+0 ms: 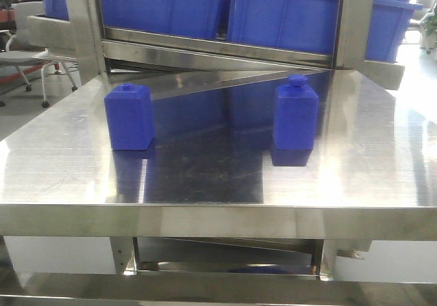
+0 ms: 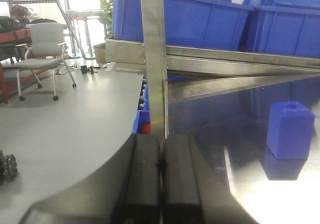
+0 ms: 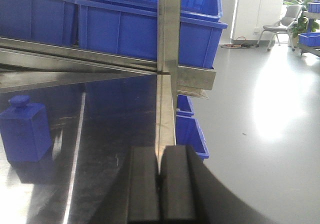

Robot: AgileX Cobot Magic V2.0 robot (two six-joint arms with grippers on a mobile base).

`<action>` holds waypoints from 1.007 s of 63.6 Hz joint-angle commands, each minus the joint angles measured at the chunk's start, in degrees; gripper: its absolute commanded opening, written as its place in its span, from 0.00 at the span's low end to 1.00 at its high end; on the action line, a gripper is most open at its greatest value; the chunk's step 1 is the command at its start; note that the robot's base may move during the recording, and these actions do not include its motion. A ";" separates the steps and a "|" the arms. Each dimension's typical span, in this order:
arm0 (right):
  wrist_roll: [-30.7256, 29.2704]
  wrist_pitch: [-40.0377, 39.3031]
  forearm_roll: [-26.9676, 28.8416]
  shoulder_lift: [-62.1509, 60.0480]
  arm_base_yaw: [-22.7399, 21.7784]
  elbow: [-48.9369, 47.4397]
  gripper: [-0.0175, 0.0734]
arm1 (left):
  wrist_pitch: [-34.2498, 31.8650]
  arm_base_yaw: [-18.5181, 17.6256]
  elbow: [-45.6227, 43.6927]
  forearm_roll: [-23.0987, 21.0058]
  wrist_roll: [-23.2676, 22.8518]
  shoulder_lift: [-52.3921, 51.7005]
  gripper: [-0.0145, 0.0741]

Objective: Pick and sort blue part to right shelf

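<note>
Two blue block-shaped parts with round caps stand upright on the steel table [image 1: 205, 176]. The left part [image 1: 129, 117] also shows in the left wrist view [image 2: 290, 129]. The right part [image 1: 295, 115] also shows in the right wrist view [image 3: 24, 129]. My left gripper [image 2: 161, 156] is shut and empty, over the table's left edge, well left of the left part. My right gripper [image 3: 160, 169] is shut and empty, over the table's right edge, right of the right part. Neither gripper shows in the front view.
Blue bins [image 1: 273, 12] sit on a steel shelf rack [image 1: 218, 50] behind the table, with upright posts [image 1: 85, 26] at both sides. More blue bins [image 3: 192, 129] sit below the table's right side. An office chair [image 2: 42, 51] stands on the floor at left.
</note>
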 commanded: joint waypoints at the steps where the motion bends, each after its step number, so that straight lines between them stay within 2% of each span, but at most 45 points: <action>1: -0.21 -5.21 0.17 -1.26 -0.40 -1.38 0.25 | -4.68 0.07 1.44 -0.41 -0.45 -1.36 0.32; 64: -0.21 -5.03 0.17 -1.26 -0.39 -1.38 0.25 | -4.68 0.07 1.44 -0.41 -0.45 -1.36 0.32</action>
